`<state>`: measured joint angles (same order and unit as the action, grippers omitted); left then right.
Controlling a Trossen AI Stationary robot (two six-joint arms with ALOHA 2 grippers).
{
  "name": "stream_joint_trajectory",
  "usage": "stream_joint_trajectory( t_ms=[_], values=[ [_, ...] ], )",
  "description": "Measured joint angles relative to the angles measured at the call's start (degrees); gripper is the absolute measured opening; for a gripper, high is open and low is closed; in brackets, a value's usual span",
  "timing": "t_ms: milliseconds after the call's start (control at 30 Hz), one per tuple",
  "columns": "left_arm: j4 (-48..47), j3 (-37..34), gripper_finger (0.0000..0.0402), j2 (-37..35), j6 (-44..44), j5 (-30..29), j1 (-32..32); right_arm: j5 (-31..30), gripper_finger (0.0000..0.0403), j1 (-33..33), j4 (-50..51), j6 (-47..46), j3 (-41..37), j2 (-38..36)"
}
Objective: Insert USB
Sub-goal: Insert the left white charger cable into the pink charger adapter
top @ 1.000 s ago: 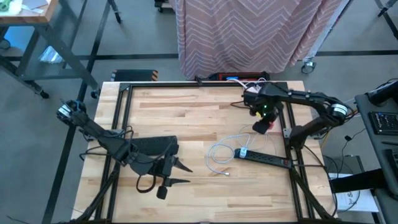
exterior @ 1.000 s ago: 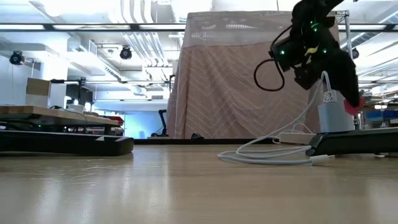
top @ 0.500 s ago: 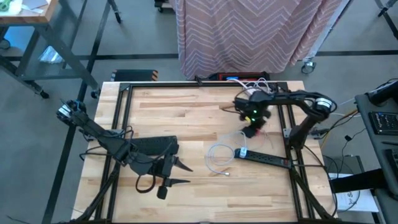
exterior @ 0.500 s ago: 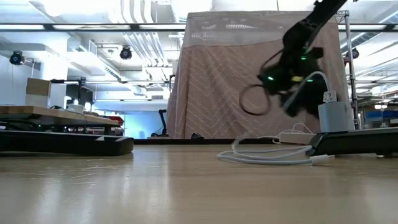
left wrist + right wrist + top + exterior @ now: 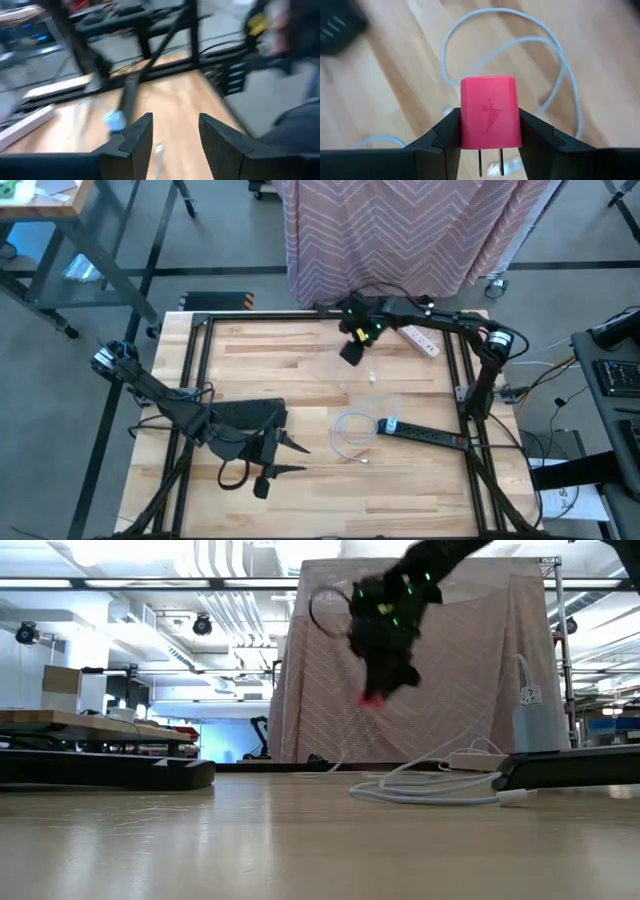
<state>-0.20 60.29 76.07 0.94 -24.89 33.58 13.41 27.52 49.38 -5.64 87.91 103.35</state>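
Two pincers: the right pincer (image 5: 490,150) is clamped on the pink plastic charger block (image 5: 490,119), aloft over the table's far edge. The left pincer (image 5: 175,135) rests spread and empty. We judge insertion not yet done; the white cable (image 5: 352,432) lies loose beside the black power strip (image 5: 430,434).

Pink charger, dark arms, pale wood

The wall charger (image 5: 489,112) held in the right gripper (image 5: 487,135) is bright pink with a darker pink lightning bolt on its face and silvery prongs; the gripper's fingers (image 5: 445,137) are black. The bench (image 5: 280,370) is light wood planks framed in black. The USB cable (image 5: 352,430) is white, the power strip (image 5: 425,434) black with a pale blue adapter (image 5: 387,425). The curtain (image 5: 400,230) is pinkish with a white chevron pattern. The left gripper (image 5: 175,135) is black
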Motion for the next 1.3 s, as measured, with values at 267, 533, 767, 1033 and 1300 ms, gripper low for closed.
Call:
stream_joint_trajectory(
  t_ms=[267, 533, 767, 1033, 1300],
  values=[
    [-13.51, 0.0, 0.0155, -0.28, -11.04, -14.74, -0.57, -0.6, 0.014, -7.04, 2.97, 1.84, 3.22, -3.94],
    [-13.73, -1.03, 0.0162, 0.54, -17.15, -14.95, -8.07, -13.4, 0.014, -18.49, 12.57, 1.41, 2.65, -8.27],
    [2.8, -10.19, 0.0168, 3.01, -19.65, -9.39, -19.46, -21.15, 0.014, -29.41, 9.77, -4.27, -1.88, -18.96],
    [11.93, -9.68, 0.0197, 11.47, -25.63, 1.82, -30.81, -31.78, 0.014, -44.56, 0.23, -14.7, -16.03, -31.04],
    [5.83, 10.52, 0.0227, 30.32, -24.59, 7.44, -39.27, -38.54, 0.014, -55.97, 0.34, -26.35, -25.45, -37.67]
  ],
)
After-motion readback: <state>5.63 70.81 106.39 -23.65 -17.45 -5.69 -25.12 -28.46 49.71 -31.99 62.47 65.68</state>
